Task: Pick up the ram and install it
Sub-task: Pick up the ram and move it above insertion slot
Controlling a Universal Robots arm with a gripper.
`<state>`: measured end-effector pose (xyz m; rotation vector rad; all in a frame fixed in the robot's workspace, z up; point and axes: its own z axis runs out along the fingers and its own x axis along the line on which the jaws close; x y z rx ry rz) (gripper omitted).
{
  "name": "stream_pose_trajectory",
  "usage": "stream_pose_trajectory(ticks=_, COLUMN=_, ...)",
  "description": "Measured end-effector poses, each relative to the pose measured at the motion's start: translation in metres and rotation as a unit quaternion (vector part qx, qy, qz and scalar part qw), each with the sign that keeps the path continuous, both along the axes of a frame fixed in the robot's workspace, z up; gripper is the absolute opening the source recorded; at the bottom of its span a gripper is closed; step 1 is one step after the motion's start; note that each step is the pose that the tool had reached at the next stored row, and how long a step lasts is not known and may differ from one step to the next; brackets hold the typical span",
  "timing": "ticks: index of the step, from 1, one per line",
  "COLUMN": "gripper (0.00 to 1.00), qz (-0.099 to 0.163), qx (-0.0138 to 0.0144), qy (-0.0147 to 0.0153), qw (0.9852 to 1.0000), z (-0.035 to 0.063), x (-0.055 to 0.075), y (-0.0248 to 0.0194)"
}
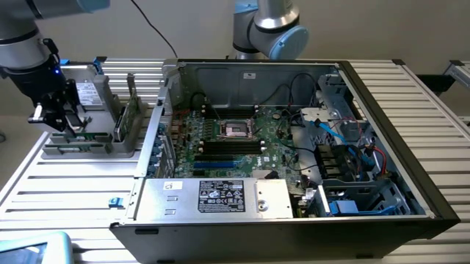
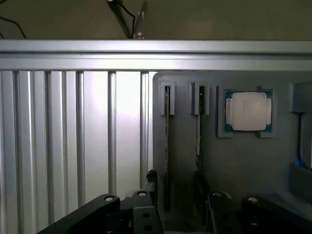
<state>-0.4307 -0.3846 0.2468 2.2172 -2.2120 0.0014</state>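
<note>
Two ram sticks stand on edge in narrow slots of a grey parts tray [image 2: 243,165]: one ram [image 2: 166,146] and a second ram [image 2: 199,141], both thin and green-edged. My gripper [image 2: 175,200] hangs open just above the tray. One of its dark fingers [image 2: 151,183] is just outside the first stick, the other over the second. In the exterior view the gripper [image 1: 66,122] is low over the tray [image 1: 88,151] at that view's left. The black memory slots [image 1: 231,147] lie on the motherboard inside the open computer case [image 1: 382,110].
A square silver-topped processor [image 2: 247,111] sits in a tray pocket beside the sticks. A boxy drive with a white label [image 1: 92,93] and an upright card [image 1: 125,118] stand in the tray. The power supply [image 1: 220,197], cables and drive cage [image 1: 345,165] crowd the case. Slatted aluminium table [image 2: 73,136] surrounds the tray.
</note>
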Motion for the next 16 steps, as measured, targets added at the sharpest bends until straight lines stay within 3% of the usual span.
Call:
stream_pose_trajectory(ticks=3, gripper=0.43, qz=0.0, qx=-0.0031, qy=0.002, qw=1.0, z=-0.0027, x=0.001, y=0.0001)
stream_pose_trajectory(ticks=16, gripper=0.43, qz=0.004, qx=-0.0032, qy=0.0044, qw=1.0, z=-0.0263, x=0.003, y=-0.0014)
